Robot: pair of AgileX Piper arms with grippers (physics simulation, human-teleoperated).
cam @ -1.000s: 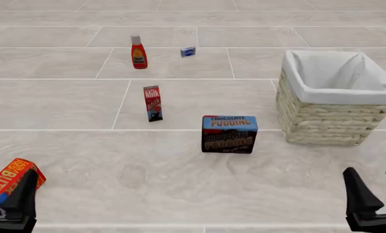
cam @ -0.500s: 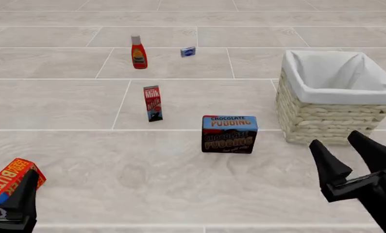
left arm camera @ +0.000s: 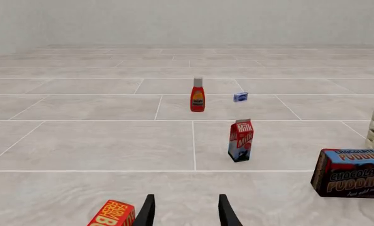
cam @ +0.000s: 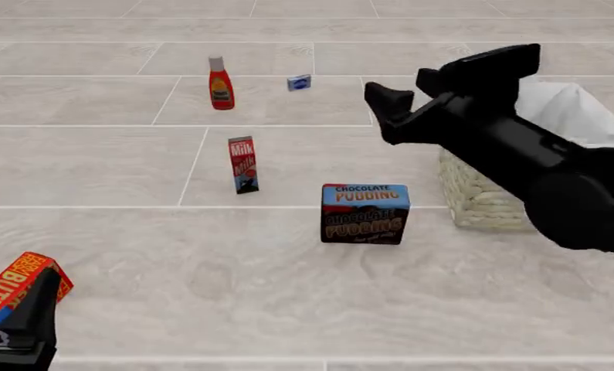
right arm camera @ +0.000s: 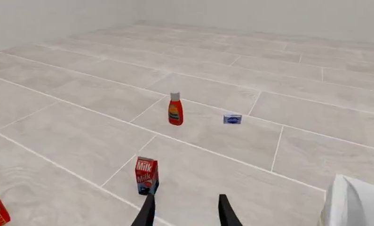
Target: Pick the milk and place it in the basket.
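Note:
The milk (cam: 242,164), a slim carton with a red top and dark blue base, stands upright on the tiled floor at centre left; it also shows as the milk (left arm camera: 240,140) and the milk (right arm camera: 147,175). The wicker basket (cam: 479,202) with white lining sits at the right, partly hidden by my right arm. My right gripper (cam: 408,91) is raised high, open and empty, pointing toward the far left, well right of the milk. My left gripper (cam: 6,313) rests open at the near left corner, nothing between its fingers (left arm camera: 147,213).
A chocolate pudding box (cam: 364,213) stands between the milk and the basket. A red ketchup bottle (cam: 220,83) and a small blue packet (cam: 300,82) stand farther back. A red butter box (cam: 18,290) lies beside my left gripper.
My right arm has risen from the near right corner and swung up and left, now in front of the basket. The left arm and all objects stayed put.

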